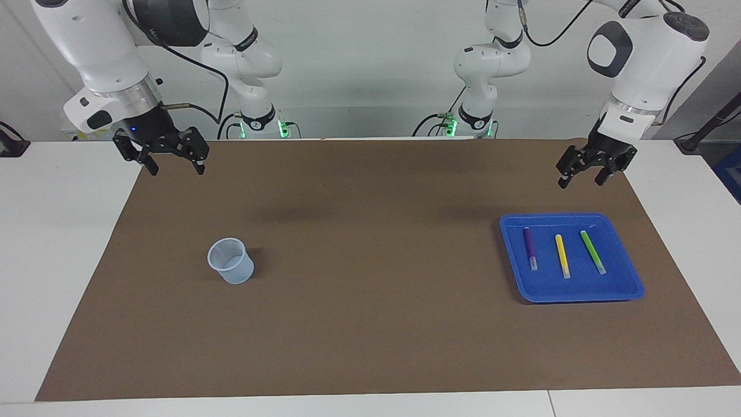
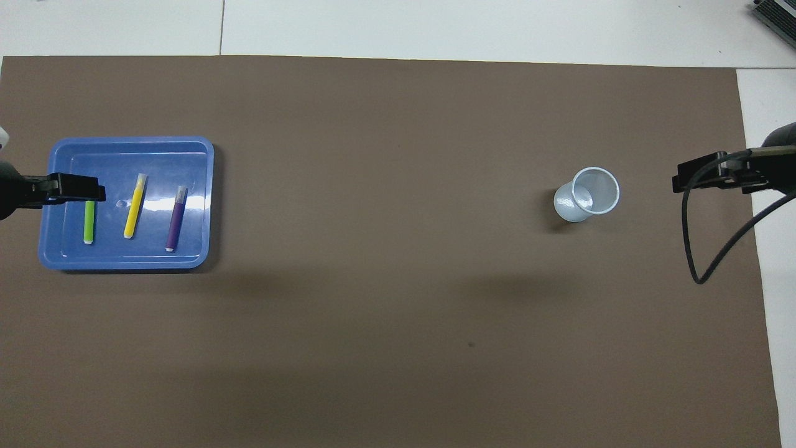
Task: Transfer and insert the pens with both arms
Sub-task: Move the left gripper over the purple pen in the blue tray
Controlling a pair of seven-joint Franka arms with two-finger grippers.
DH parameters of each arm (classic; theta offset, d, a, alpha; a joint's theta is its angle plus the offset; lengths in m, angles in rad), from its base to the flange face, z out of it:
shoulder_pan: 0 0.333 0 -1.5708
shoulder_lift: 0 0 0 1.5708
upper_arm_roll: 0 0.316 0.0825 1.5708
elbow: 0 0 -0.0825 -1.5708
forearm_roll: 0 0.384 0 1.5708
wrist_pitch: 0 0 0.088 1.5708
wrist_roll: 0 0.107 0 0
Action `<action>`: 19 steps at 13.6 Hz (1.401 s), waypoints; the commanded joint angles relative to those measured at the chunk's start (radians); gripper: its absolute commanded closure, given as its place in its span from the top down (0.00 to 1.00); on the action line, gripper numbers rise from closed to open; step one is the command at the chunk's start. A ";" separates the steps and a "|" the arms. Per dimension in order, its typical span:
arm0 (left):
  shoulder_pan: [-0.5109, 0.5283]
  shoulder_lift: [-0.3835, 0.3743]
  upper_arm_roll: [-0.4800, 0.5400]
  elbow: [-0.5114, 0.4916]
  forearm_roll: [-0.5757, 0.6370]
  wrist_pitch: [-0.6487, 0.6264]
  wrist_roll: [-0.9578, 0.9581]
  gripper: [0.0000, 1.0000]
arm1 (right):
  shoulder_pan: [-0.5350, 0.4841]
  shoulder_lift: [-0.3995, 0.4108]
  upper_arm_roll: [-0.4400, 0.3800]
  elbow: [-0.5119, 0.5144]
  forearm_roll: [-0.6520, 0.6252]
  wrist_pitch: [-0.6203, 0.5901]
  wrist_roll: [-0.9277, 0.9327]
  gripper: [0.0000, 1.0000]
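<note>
A brown mat [image 1: 370,324] covers the tabletop [image 1: 63,243]. Toward the left arm's end sits a blue tray [image 1: 628,278] holding the purple pen [image 1: 529,248], yellow pen [image 1: 562,255] and green pen [image 1: 592,251], lying apart side by side. Toward the right arm's end stands a pale cup [image 1: 230,261].

The left end effector [image 1: 586,175] hangs released over the tray on the mat; the right end effector [image 1: 173,165] waits released, empty, high over its corner.

To pick well, I judge the left should descend with fingers straddling one pen's barrel crosswise, clear of its neighbours.

No readable writing shows.
</note>
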 commanded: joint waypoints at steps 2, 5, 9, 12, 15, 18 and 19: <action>-0.011 -0.038 0.004 -0.009 -0.010 -0.041 -0.003 1.00 | -0.009 -0.024 0.006 -0.025 0.011 -0.007 -0.017 1.00; -0.011 -0.037 0.004 -0.010 -0.012 -0.032 -0.004 1.00 | -0.009 -0.024 0.006 -0.025 0.011 -0.007 -0.017 1.00; -0.001 -0.032 0.004 -0.004 -0.012 -0.017 0.005 1.00 | -0.009 -0.024 0.006 -0.025 0.011 -0.007 -0.017 1.00; -0.009 -0.023 0.004 -0.001 -0.009 0.072 0.009 1.00 | -0.009 -0.024 0.006 -0.025 0.011 -0.007 -0.017 1.00; -0.011 -0.025 0.004 -0.015 -0.007 0.095 0.008 1.00 | -0.009 -0.024 0.006 -0.025 0.011 -0.007 -0.017 1.00; 0.008 0.090 0.006 -0.004 0.000 0.103 0.086 1.00 | -0.009 -0.024 0.006 -0.025 0.011 -0.007 -0.017 1.00; 0.028 0.113 0.009 -0.007 0.000 0.112 0.173 1.00 | -0.009 -0.024 0.006 -0.025 0.011 -0.007 -0.017 1.00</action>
